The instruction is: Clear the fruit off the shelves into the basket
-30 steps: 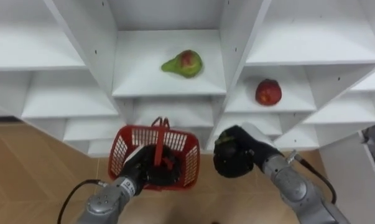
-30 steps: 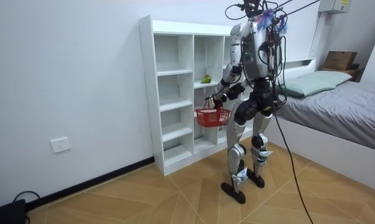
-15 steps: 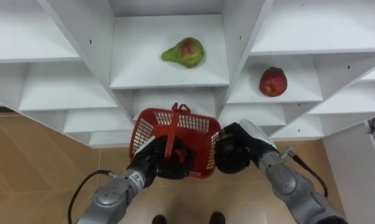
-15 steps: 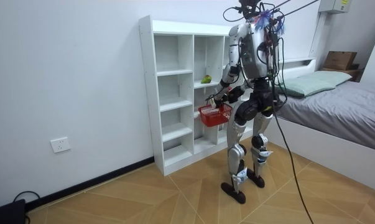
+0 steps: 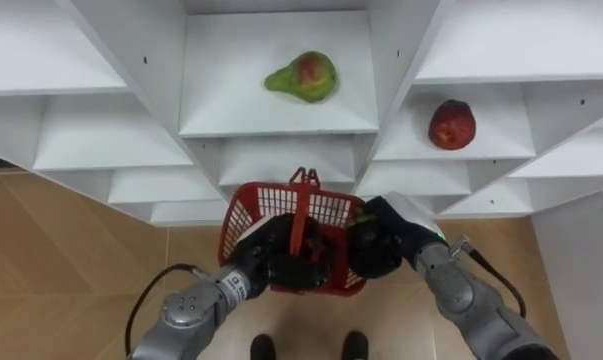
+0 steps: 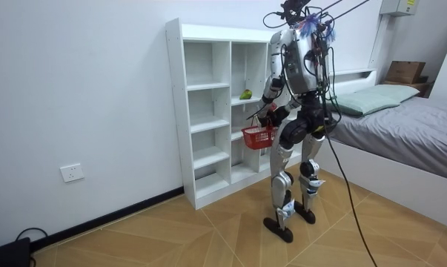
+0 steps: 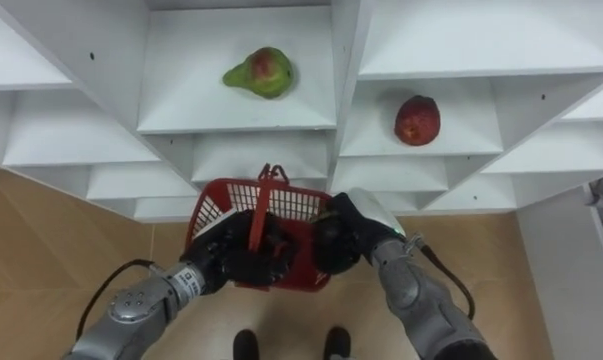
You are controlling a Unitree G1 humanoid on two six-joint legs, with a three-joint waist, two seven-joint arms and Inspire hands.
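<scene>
**Basket hangs low and crowded while both fruits wait on the shelves**

Closest to us, the left hand (image 5: 271, 262) has its fingers curled round the handle (image 5: 299, 208) of the red basket (image 5: 239, 222), which hangs tilted in front of the robot's body, above the wooden floor (image 5: 71, 250). The right hand (image 5: 383, 240) sits bunched against the basket's right rim. It looks dark and rounded there, and we cannot tell whether it holds anything or rests empty. That is our first worry: if something is in that hand, a release at the rim instead of over the middle could send it down the outside of the basket to the floor. The tilt adds to this, since anything dropped in may roll toward the low side.

Further off, in the white closet (image 5: 161, 70), the pear (image 5: 303, 77) lies on its side in the middle compartment, and a red fruit (image 5: 451, 124) sits in the compartment to its right, a shelf lower. Both are well apart from the hands. We judge that a reach for either one could swing the basket into a shelf edge. The pear's rounded, tapered shape may also let it roll away from a loose grip.
</scene>
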